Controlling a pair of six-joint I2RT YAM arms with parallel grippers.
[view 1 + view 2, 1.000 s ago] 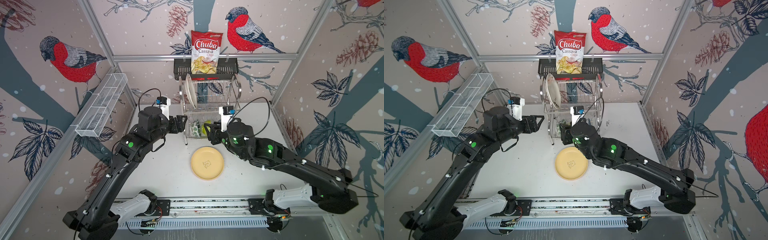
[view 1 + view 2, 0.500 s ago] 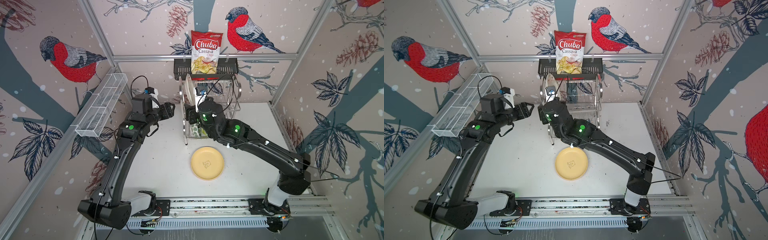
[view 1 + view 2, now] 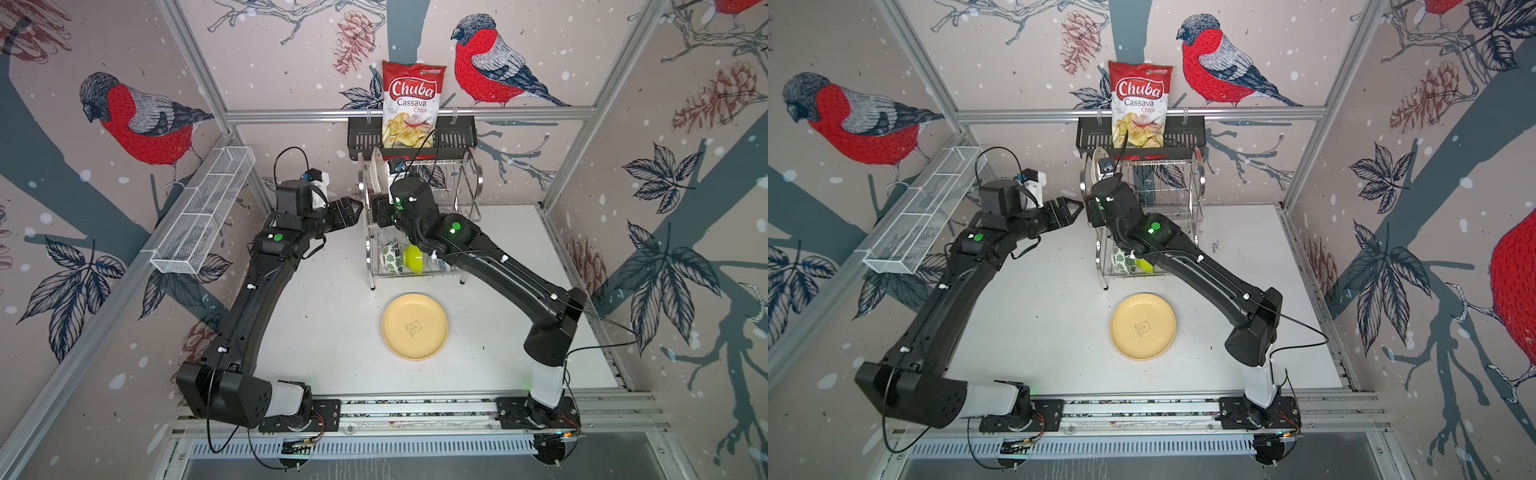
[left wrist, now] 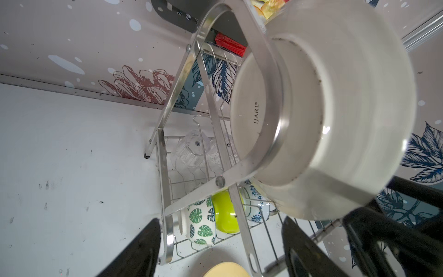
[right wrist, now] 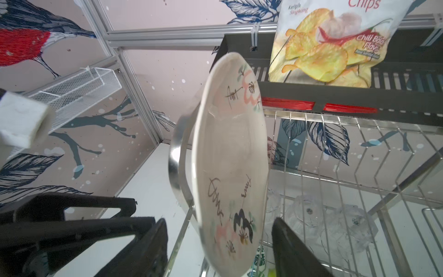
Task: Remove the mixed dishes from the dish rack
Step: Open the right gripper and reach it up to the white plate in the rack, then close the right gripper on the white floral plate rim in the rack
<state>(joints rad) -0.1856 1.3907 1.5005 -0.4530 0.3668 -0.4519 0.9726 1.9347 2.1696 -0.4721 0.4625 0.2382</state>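
On the top tier of the rack (image 5: 175, 156), floral plate (image 5: 230, 167) stands edgewise: stiff, glazed, probably slippery, breakable; pinch the rim. Jaws apart, right gripper (image 5: 218, 230) straddles it; left gripper (image 4: 220, 223) spread, empty.

Right tool (image 5: 218, 220) moved forward, about level, to the upper tier of the dish rack (image 4: 167, 112); a finger now either side of the cream floral plate (image 5: 230, 156), not closed on it; right arm now reaching across the rack front; left tool (image 3: 353, 208) moved forward without rising, just beside the rack's left handle.
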